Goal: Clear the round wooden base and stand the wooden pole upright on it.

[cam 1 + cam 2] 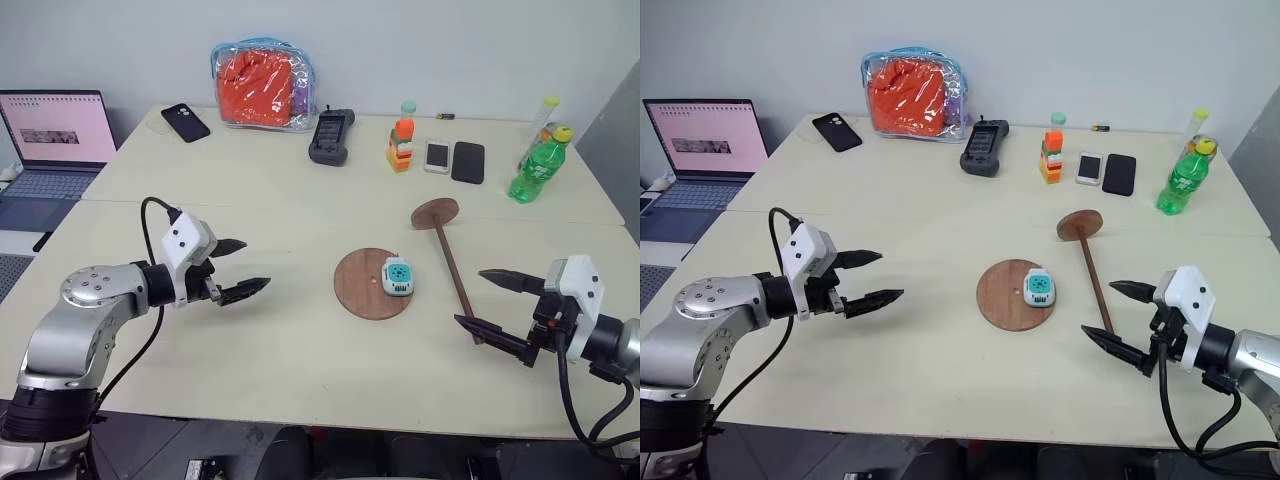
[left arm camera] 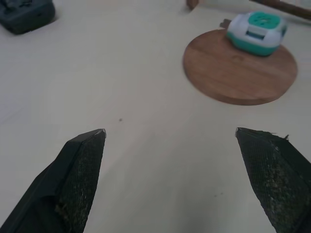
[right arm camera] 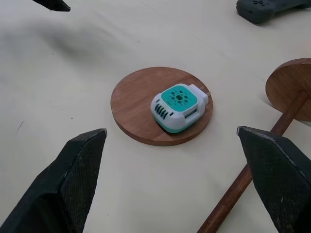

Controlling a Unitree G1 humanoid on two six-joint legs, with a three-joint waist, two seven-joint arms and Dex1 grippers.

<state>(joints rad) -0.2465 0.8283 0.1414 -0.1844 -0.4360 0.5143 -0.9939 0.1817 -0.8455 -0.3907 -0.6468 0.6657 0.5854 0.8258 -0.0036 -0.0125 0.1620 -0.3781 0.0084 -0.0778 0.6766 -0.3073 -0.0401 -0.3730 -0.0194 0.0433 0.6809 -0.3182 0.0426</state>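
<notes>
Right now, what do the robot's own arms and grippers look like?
The left arm is silver-grey metal with a round, bolted joint, then a black wrist. Each gripper, left and right, has a white boxy housing and two black tapered fingers with rough textured inner faces. A black cable loops over the left wrist; another hangs below the right.

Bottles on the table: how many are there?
1: a green bottle at the far right. A clear tube stands behind the green one.

Head pair looks down over the table (image 1: 250, 350); both low wrist cameras share the round wooden base (image 3: 141, 104).
</notes>
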